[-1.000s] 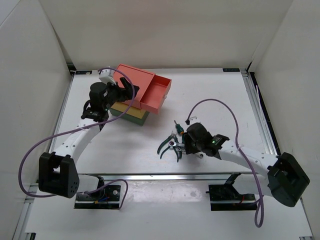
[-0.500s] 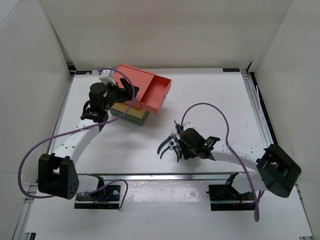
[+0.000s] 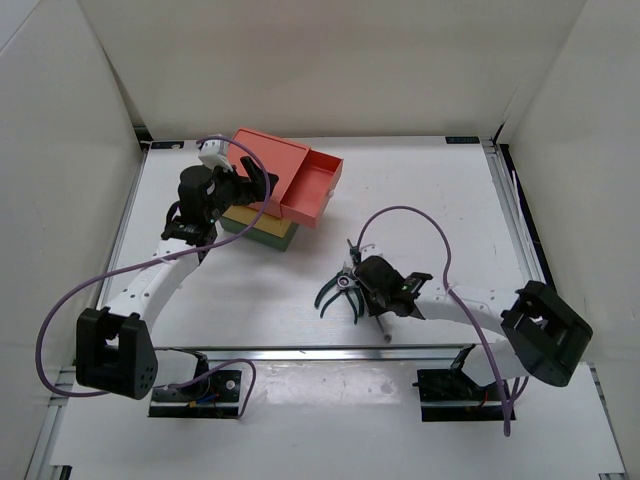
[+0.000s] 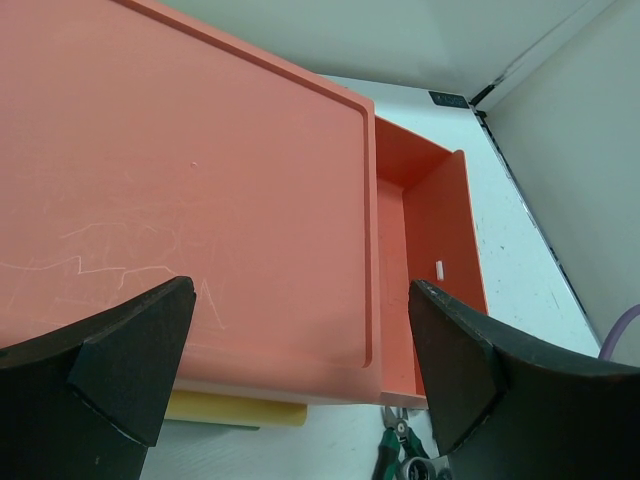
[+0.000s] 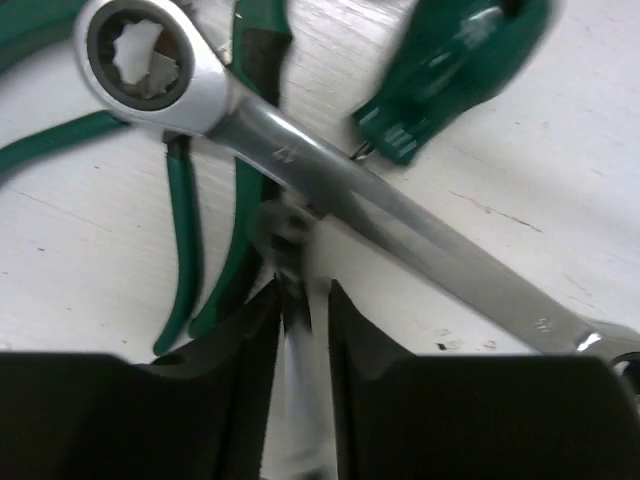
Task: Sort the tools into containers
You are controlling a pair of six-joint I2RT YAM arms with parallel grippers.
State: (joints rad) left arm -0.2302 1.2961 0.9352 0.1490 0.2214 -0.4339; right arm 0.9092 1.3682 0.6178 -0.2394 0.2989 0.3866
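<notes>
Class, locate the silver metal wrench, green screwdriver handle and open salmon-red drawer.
silver metal wrench (image 5: 370, 200): right wrist view, mid-shaft.
green screwdriver handle (image 5: 450, 65): right wrist view, middle.
open salmon-red drawer (image 4: 440, 220): left wrist view, inner wall.

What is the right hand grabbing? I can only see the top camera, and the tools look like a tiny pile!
Observer: The right hand is pinching a blurry silver metal bar, probably a wrench.
Operator: What else is down there?
Observer: A silver ring-ended metal wrench crosses just ahead of that hand, lying over the green-handled pliers.
Operator: And the left hand?
Observer: The left hand is wide open above the lid of the salmon-red square box.
</notes>
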